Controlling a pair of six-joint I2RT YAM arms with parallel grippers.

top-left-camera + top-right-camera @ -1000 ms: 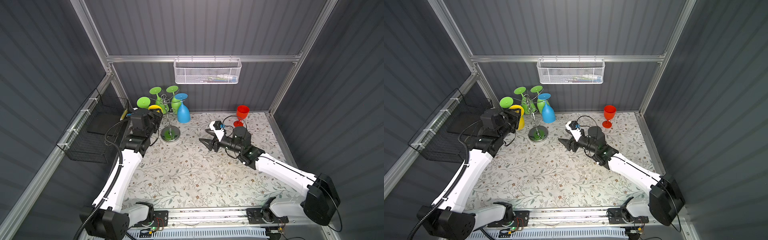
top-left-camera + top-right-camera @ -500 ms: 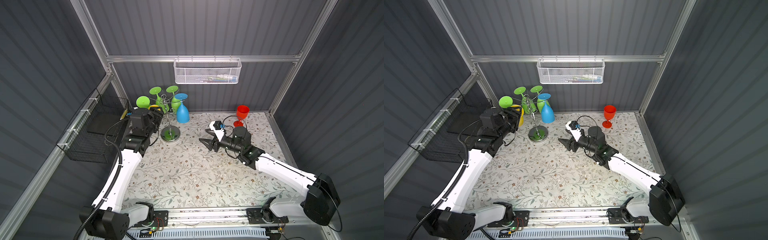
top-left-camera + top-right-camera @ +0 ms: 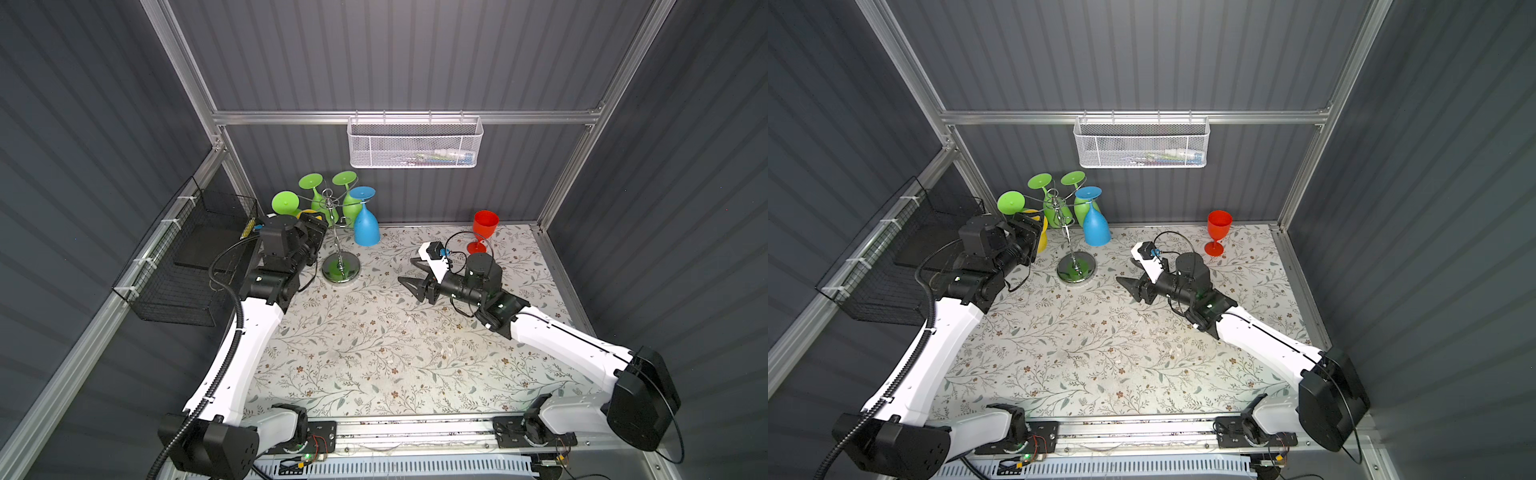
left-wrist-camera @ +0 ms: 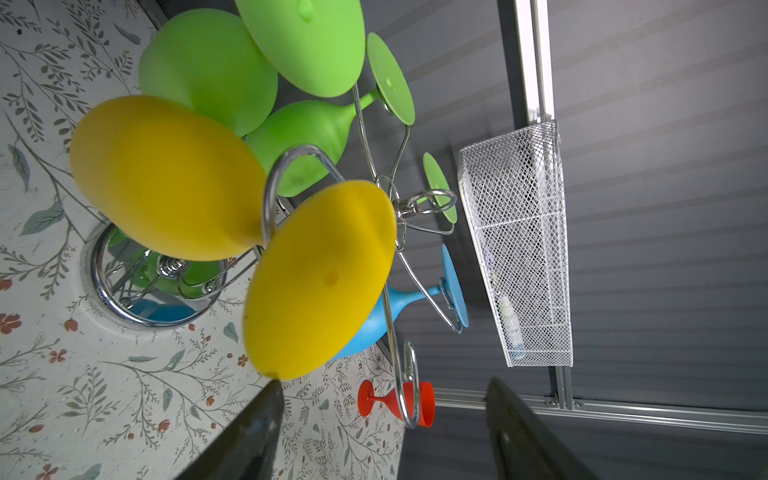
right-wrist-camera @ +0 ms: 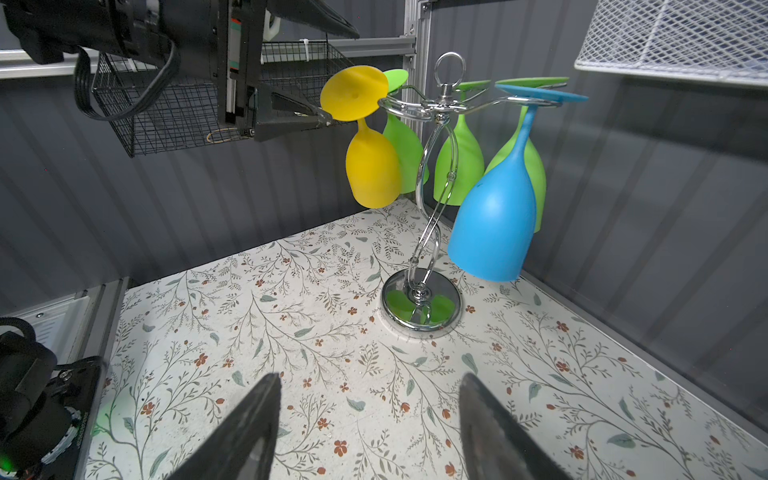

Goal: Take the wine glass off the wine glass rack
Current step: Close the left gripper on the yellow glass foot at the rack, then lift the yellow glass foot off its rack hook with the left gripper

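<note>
The yellow glass (image 4: 166, 178) hangs on the rack (image 3: 351, 272); lift-off not yet done.
In a top view: rack at the table's (image 3: 374, 340) 11 o'clock, red glass (image 3: 484, 224) standing at 1 o'clock. Left wrist: left hand (image 4: 384, 386) spread wide, empty, one tip by the yellow foot. Right wrist: right hand (image 5: 370, 378) released, idle.

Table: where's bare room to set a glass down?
Free: the wide middle of the table, from the right claw to the front rail; also the strip between that claw and the rack base. Crowded: the back left corner, around the hanging glasses and left claw. The red glass stands back right.
</note>
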